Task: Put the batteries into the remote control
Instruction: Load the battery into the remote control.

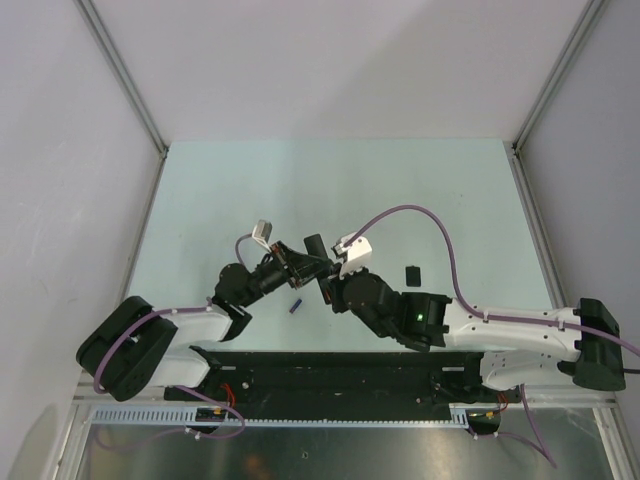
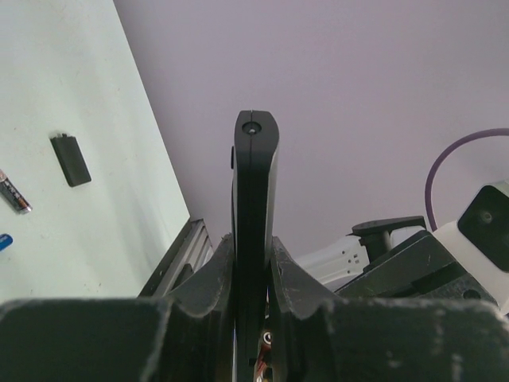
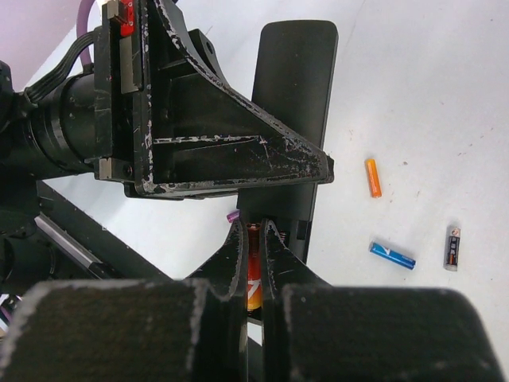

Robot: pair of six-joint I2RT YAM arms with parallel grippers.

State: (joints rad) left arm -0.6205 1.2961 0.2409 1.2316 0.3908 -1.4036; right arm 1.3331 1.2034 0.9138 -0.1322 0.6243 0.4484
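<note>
Tabletop [image 1: 420, 190]: we are seeing a pale green-white sheet, boxed in by plain grey walls [image 1: 60, 150] with metal posts at the corners. A black base plate [image 1: 340, 375] is running along the near edge under the arm bases.

Loose items: an orange cell [image 3: 372, 177], a blue cell [image 3: 391, 255] and a grey cell [image 3: 452, 247] are lying flat on the sheet, near each other but apart. A purple cell [image 3: 233, 216] is peeking out from below the left gripper. A small black cover [image 1: 413, 272] is lying on its own, to the right of the two grippers.

Arms: we are noting both reaching in from the near edge and meeting over mid-table, wrists facing each other.

The left gripper [image 2: 254, 248] is clamping the remote [image 2: 254, 175] around its middle. In its own wrist view the bar is showing edge-on between the fingers, with one end sticking well out past the tips and off the sheet.

The right gripper [image 3: 254, 235] is holding its closed, empty fingers at a red cell [image 3: 254, 282], under the left gripper. We are not able to tell whether the red cell is touching the remote.
</note>
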